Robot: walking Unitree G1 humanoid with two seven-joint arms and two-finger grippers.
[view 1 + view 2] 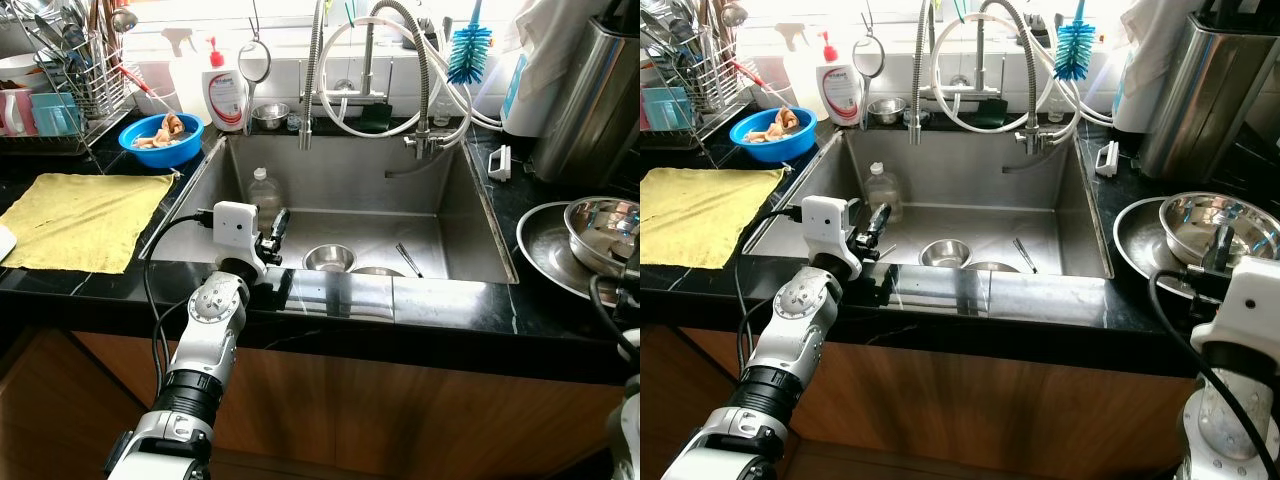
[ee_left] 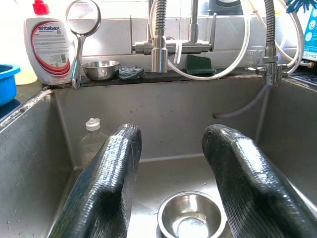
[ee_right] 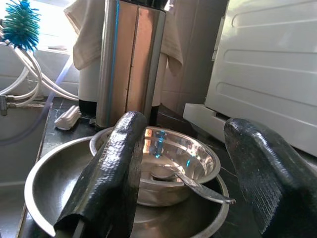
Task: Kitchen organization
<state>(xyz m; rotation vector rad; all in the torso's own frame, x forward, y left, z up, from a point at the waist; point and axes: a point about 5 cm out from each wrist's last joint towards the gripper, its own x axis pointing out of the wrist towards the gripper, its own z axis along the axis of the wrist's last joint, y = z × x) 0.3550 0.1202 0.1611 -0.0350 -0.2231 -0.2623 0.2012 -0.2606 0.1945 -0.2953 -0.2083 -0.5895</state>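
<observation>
The sink (image 1: 470,215) sits in the middle of the surface (image 1: 330,300), with a small bowl (image 1: 329,258) and a bottle (image 1: 264,190) in it. Left of it lie a cloth (image 1: 85,218) and, behind that, a dish rack (image 1: 70,95). To the right, a bowl (image 1: 602,222) holding a spoon (image 3: 198,187) rests in a wide pan (image 1: 540,245).

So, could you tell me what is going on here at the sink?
The robot stands at a kitchen sink. Its left pincer is open at the sink's front left edge, pointing into the basin, where a small steel bowl and a clear bottle lie. Its right pincer is open over the counter to the right of the sink, aimed at a steel bowl with a spoon in it, nested in a larger steel dish. Neither pincer holds anything.
</observation>
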